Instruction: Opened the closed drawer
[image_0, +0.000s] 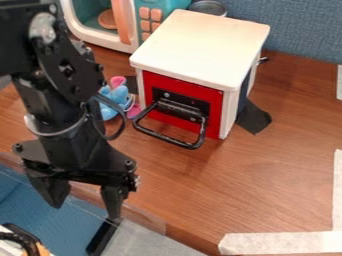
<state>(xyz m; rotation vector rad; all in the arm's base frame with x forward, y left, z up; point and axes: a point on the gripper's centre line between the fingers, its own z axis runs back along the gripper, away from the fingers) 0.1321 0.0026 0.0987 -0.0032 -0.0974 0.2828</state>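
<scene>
The drawer (176, 125) is in the white cabinet (200, 45), which stands on the wooden table (267, 180); its red front looks level with the frame, so I judge that it is closed. The black handle (164, 137), a loop, stands out in front of this red face. The gripper (85, 209) is at the lower left, over the near edge of the table, well apart from the handle. Its two fingers are spread, and there is nothing between them. In my judgement, the step in hand is the approach, and the opening itself is not yet begun. The next move asks to bring the gripper across to the loop, to hook or grasp its bar, and then to pull straight outward. If the pull goes sideways, the light-looking cabinet could perhaps turn or slide together with the drawer.
</scene>
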